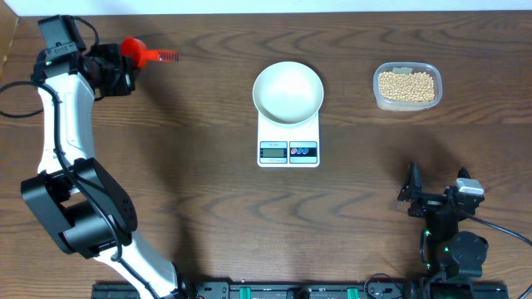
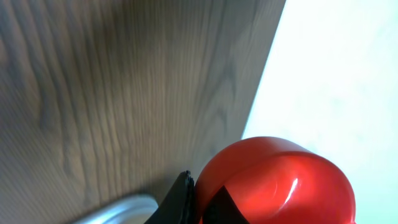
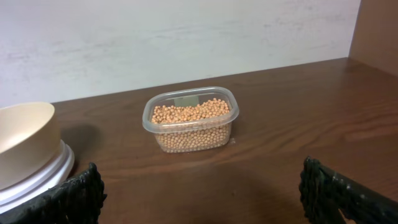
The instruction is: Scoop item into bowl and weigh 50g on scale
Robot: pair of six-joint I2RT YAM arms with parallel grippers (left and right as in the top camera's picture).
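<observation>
Lying ahead of right pincer [image 3: 202,196]: beans [image 3: 189,119]

Empty white bowl [image 1: 288,91] atop scale [image 1: 288,149]; tan beans [image 1: 406,85] fill clear tub [image 1: 407,107].

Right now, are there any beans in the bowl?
No, the bowl on the scale shows only bare white inside; the beans sit in the tub.

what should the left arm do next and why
Probably carry the red scoop to the beans: the left gripper already holds it above the table. The bowl on the scale is empty and the beans are all in the clear tub, so scooping hasn't begun.
</observation>
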